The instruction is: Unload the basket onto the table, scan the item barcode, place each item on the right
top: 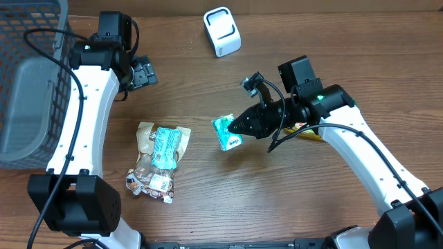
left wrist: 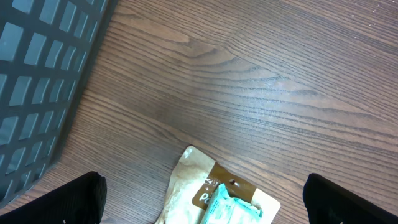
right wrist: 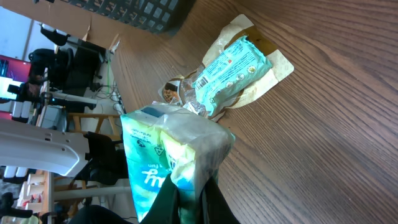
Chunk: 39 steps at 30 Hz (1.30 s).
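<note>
Holding the teal-and-white packet (top: 227,133) in the right gripper (top: 240,126), jaws clamped tight on one edge, around mid-table and apparently lifted off the wooden table (top: 311,62). From the right wrist view: pinched at the packet's bottom edge, film crumpled, printed face toward the camera. Seeing the white scanner (top: 222,32) at the far edge of the table, well apart from the packet. Got the left gripper (top: 142,72) with fingers (left wrist: 68,202) spread wide, over bare wood between the grey basket (top: 28,83) and the far end of a tan pouch (top: 145,133). On that pouch: a teal wrapper (top: 166,144) lying flat, plus a clear bag of snacks (top: 149,181) touching the pouch's near end. Also spotting something yellow (top: 309,134) under the right arm, mostly hidden, can't tell what.
</note>
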{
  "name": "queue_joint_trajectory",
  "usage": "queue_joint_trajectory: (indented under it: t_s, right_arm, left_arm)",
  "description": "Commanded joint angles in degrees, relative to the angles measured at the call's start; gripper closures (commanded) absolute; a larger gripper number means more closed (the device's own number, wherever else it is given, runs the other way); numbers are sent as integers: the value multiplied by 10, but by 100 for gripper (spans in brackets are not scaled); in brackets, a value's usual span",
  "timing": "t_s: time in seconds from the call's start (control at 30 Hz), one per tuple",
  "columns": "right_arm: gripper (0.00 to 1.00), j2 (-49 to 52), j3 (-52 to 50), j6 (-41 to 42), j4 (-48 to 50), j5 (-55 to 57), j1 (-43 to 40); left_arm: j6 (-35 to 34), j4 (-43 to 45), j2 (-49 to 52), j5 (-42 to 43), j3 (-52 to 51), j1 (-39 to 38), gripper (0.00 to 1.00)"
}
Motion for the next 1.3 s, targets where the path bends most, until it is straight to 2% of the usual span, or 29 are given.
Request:
queue_joint_trajectory:
  t_s: [0.0,0.17,0.37,0.5,0.8,1.27]
  right_arm:
    - [96,-9,2,-5,0,-3,-2]
    - [96,-9,2,-4,1,-19,-2]
    - [96,-9,2,-5,22,-220,-41]
    - [96,-9,2,-12,30,-313,-93]
    - [96,-9,2,-17,30,-387,-139]
    - [96,-10,2,-17,29,-388,-139]
  left_arm:
    - [8,-1,-7,2,5,0,0]
    - [8,-1,-7,2,5,0,0]
    - [8,-1,-8,2,5,0,0]
    - [8,-1,-8,2,5,0,0]
    - [8,-1,-8,2,5,0,1]
    - [8,-1,-7,2,5,0,0]
